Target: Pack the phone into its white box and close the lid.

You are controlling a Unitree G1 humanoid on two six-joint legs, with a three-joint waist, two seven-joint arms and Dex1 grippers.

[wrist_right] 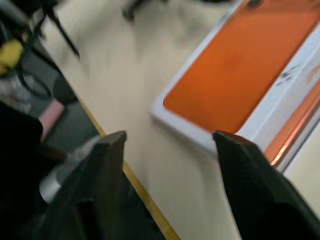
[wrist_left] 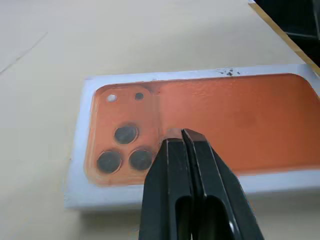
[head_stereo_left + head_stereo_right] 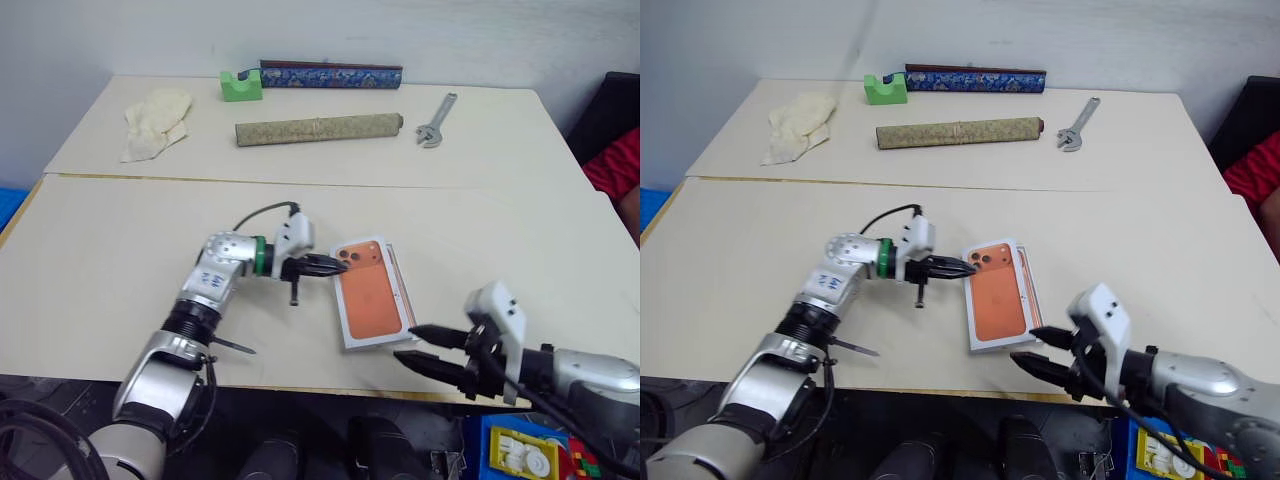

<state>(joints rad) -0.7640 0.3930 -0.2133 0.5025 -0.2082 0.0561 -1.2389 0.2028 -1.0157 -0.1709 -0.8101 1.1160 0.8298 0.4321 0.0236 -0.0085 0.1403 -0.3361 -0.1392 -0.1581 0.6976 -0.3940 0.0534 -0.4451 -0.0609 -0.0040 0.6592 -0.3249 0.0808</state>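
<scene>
The lid [image 3: 370, 300] lies picture side up near the table's front edge, its orange phone print facing me; it also shows in the wrist views [image 2: 250, 115] [image 1: 235, 75]. A thin orange strip [image 3: 403, 290] runs along its right side; I cannot tell whether that is the phone. The white box is mostly hidden under the lid. My left gripper [image 3: 338, 266] is shut and empty, its tips over the printed camera corner [image 2: 125, 145]. My right gripper [image 3: 407, 342] stands open, empty, just off the lid's near end at the table edge.
On the far table lie a wrench [image 3: 437, 120], a rolled scroll [image 3: 318, 129], a long blue patterned box [image 3: 330, 75], a green block [image 3: 240, 85] and a crumpled cloth [image 3: 155, 120]. A seam [image 3: 150, 180] joins the two tables. A toy box [image 3: 530, 455] sits below the front edge.
</scene>
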